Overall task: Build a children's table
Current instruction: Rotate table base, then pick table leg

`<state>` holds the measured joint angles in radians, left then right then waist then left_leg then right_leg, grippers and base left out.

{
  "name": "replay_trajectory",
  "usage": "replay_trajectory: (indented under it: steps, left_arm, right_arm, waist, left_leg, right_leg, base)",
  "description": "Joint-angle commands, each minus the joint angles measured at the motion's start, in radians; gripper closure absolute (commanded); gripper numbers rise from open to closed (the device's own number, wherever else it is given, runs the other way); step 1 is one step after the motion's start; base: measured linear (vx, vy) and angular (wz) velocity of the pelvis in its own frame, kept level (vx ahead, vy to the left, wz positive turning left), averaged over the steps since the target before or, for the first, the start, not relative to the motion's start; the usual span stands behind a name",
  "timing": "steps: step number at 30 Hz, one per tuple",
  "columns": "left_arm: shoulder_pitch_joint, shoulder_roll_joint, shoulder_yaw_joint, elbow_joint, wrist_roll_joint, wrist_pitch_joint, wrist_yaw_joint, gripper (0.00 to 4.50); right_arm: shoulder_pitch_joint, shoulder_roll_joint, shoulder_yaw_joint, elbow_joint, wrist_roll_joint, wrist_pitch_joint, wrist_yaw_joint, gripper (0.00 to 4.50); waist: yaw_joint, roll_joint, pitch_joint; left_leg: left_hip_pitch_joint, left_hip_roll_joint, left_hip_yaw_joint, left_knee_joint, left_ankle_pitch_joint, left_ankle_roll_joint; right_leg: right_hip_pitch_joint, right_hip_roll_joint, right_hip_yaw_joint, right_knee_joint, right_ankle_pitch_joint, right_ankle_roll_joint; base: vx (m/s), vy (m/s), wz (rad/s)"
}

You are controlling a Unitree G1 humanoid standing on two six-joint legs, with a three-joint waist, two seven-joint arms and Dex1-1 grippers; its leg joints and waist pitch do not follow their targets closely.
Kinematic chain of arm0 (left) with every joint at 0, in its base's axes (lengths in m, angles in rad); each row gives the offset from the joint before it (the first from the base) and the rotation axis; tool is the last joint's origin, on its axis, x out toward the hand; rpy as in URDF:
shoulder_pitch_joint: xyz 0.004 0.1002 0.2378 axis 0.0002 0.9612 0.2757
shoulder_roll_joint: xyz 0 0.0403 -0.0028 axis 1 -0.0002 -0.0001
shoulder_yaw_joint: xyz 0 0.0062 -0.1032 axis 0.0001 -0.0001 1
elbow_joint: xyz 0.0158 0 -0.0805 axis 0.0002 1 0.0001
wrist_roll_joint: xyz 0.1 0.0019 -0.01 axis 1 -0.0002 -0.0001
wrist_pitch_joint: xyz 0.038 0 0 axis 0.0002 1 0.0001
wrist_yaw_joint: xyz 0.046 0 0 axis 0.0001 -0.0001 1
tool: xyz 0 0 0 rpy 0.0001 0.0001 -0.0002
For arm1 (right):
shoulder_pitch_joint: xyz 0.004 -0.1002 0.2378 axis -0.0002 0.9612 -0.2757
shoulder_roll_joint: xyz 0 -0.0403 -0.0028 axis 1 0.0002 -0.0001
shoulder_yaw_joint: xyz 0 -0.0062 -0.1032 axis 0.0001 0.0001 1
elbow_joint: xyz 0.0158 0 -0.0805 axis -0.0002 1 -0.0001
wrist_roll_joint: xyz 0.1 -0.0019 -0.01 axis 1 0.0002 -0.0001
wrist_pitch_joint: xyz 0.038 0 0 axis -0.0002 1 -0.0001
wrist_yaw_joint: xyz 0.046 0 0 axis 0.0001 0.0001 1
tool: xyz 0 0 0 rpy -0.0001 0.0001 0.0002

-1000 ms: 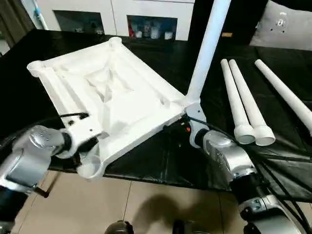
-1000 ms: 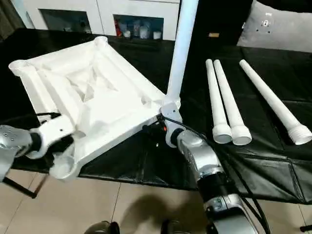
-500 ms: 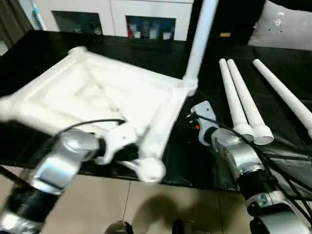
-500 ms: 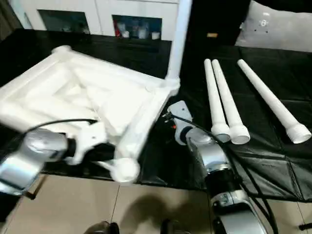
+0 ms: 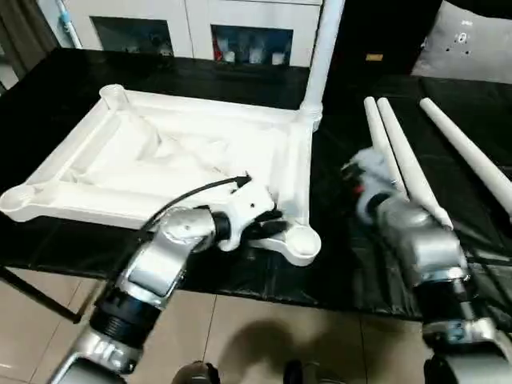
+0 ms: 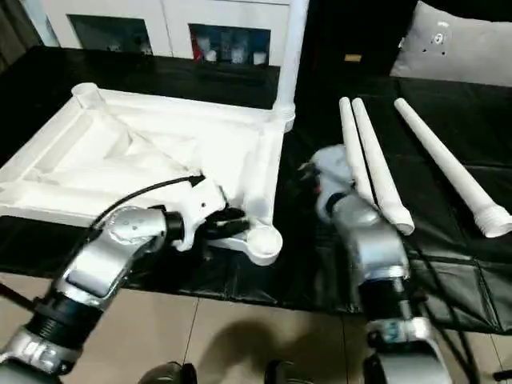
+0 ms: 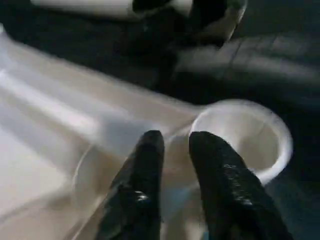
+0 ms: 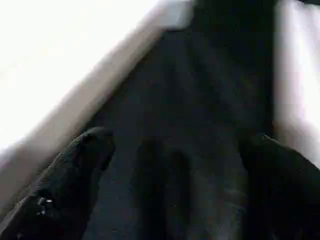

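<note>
The white table top (image 5: 184,164) lies ribbed side up on the black tabletop (image 5: 336,240), its near corner socket (image 5: 300,240) at the front edge. Beside that socket the left end effector (image 7: 175,150) has its fingers close together on the rim beside the socket, though I can't tell if it grips or is letting go. One leg (image 5: 320,56) stands upright in the far corner socket. Beyond it, the right end effector (image 8: 175,155) hangs wide open and empty over bare tabletop. Past that, three loose legs (image 5: 416,164) lie side by side. The top looks light, stiff, smooth plastic; the raised rim and sockets seem the best holds. A second ago the top sat skewed and overhanging the front edge; it is now swung square, and the right arm has backed off the leg's base.
</note>
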<state>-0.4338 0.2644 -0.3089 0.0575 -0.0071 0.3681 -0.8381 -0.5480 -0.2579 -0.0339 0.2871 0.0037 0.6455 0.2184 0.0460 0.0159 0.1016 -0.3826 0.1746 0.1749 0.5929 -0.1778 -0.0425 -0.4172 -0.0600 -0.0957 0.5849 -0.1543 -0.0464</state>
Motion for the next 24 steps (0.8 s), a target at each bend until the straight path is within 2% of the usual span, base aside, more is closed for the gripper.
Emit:
replay_trajectory:
  steps: [1,2,4,5,6,7,8,9,12,13,16,17,21,24]
  left_arm:
    - [0.015,0.007,0.026,-0.053,-0.025,0.020,0.004,3.02]
    - [0.022,0.012,0.030,-0.078,-0.034,0.031,0.005,3.02]
    - [0.026,0.013,0.032,-0.089,-0.036,0.036,0.002,2.88]
    - [0.032,0.028,0.029,-0.109,-0.035,0.044,-0.011,2.81]
    - [0.034,0.044,0.024,-0.120,-0.032,0.048,-0.023,2.67]
    - [0.034,0.053,0.022,-0.126,-0.032,0.053,-0.030,2.56]
    - [0.034,0.064,0.020,-0.134,-0.032,0.059,-0.036,2.50]
    - [0.033,0.070,0.020,-0.139,-0.033,0.063,-0.039,2.45]
    - [0.035,0.087,0.020,-0.170,-0.050,0.092,-0.052,2.24]
    - [0.036,0.090,0.020,-0.175,-0.054,0.098,-0.054,2.15]
    - [0.038,0.100,0.023,-0.194,-0.068,0.117,-0.059,1.98]
    - [0.038,0.106,0.024,-0.199,-0.069,0.122,-0.059,1.91]
    - [0.038,0.115,0.023,-0.200,-0.066,0.123,-0.058,1.61]
    - [0.041,0.128,0.021,-0.213,-0.069,0.141,-0.060,1.36]
  right_arm:
    - [-0.031,-0.011,-0.035,0.014,0.006,0.058,-0.024,0.00]
    - [-0.054,-0.015,-0.056,0.038,0.019,0.057,-0.034,0.00]
    - [-0.067,-0.018,-0.069,0.052,0.026,0.061,-0.042,0.00]
    - [-0.096,-0.026,-0.085,0.097,0.036,0.062,-0.049,0.00]
    - [-0.125,-0.035,-0.095,0.146,0.042,0.061,-0.050,0.00]
    - [-0.140,-0.042,-0.091,0.176,0.040,0.057,-0.042,0.00]
    - [-0.161,-0.049,-0.086,0.213,0.037,0.061,-0.035,0.00]
    - [-0.174,-0.053,-0.083,0.237,0.034,0.068,-0.033,0.00]
    - [-0.219,-0.061,-0.083,0.329,0.020,0.067,-0.037,0.00]
    - [-0.226,-0.061,-0.086,0.343,0.019,0.064,-0.040,0.00]
    - [-0.262,-0.071,-0.084,0.431,0.011,0.043,-0.050,0.00]
    - [-0.279,-0.076,-0.079,0.480,0.011,0.037,-0.040,0.00]
    - [-0.293,-0.080,-0.073,0.520,0.009,0.037,-0.038,0.00]
    - [-0.313,-0.082,-0.066,0.560,0.006,0.051,-0.032,0.00]
  waist:
    - [0.004,-0.005,-0.083]
    - [0.002,-0.006,-0.083]
    - [0.001,-0.010,-0.082]
    - [0.002,-0.007,-0.081]
    - [-0.001,-0.016,-0.085]
    - [-0.001,-0.012,-0.084]
    - [-0.003,-0.015,-0.086]
    - [-0.002,-0.013,-0.084]
    - [-0.002,-0.013,-0.084]
    - [-0.001,-0.014,-0.086]
    - [0.000,-0.015,-0.086]
    - [-0.001,-0.014,-0.084]
    - [-0.001,-0.017,-0.083]
    - [-0.001,-0.016,-0.083]
  left_leg:
    - [0.014,0.049,-0.015,-0.059,-0.092,0.070]
    - [0.012,0.048,-0.015,-0.058,-0.101,0.065]
    - [0.015,0.047,-0.014,-0.058,-0.109,0.062]
    - [0.015,0.048,-0.015,-0.058,-0.107,0.060]
    - [0.014,0.050,-0.018,-0.059,-0.099,0.058]
    - [0.014,0.048,-0.016,-0.059,-0.097,0.060]
    - [0.016,0.048,-0.015,-0.057,-0.093,0.060]
    - [0.017,0.046,-0.013,-0.055,-0.094,0.061]
    - [0.015,0.046,-0.013,-0.054,-0.092,0.060]
    - [0.013,0.047,-0.012,-0.052,-0.080,0.062]
    - [0.015,0.048,-0.012,-0.051,-0.090,0.058]
    - [0.015,0.047,-0.012,-0.051,-0.105,0.053]
    - [0.015,0.045,-0.012,-0.050,-0.123,0.045]
    - [0.014,0.045,-0.013,-0.050,-0.122,0.044]
  right_leg:
    - [0.071,-0.086,0.063,-0.059,-0.189,-0.194]
    - [0.074,-0.089,0.063,-0.059,-0.207,-0.187]
    - [0.071,-0.086,0.062,-0.065,-0.244,-0.172]
    - [0.070,-0.086,0.061,-0.065,-0.253,-0.165]
    - [0.073,-0.087,0.060,-0.057,-0.244,-0.169]
    - [0.071,-0.085,0.060,-0.060,-0.244,-0.168]
    - [0.070,-0.084,0.060,-0.056,-0.228,-0.176]
    - [0.067,-0.084,0.061,-0.058,-0.229,-0.179]
    - [0.069,-0.084,0.062,-0.056,-0.229,-0.180]
    - [0.069,-0.086,0.062,-0.052,-0.211,-0.191]
    - [0.068,-0.087,0.061,-0.050,-0.223,-0.196]
    - [0.068,-0.086,0.060,-0.053,-0.241,-0.193]
    - [0.068,-0.086,0.060,-0.057,-0.284,-0.170]
    - [0.067,-0.085,0.060,-0.054,-0.278,-0.175]
  base:
    - [0.000,0.000,0.00]
    - [0.000,0.000,0.00]
    - [0.000,0.000,0.00]
    - [0.000,0.000,0.00]
    - [0.000,0.000,0.00]
    - [0.000,0.000,0.00]
    - [0.000,0.000,0.00]
    - [0.000,0.000,0.00]
    - [0.000,0.000,0.00]
    - [0.000,0.000,0.00]
    - [0.000,0.000,0.00]
    - [0.000,0.000,0.00]
    - [0.000,0.000,0.00]
    - [0.000,0.000,0.00]
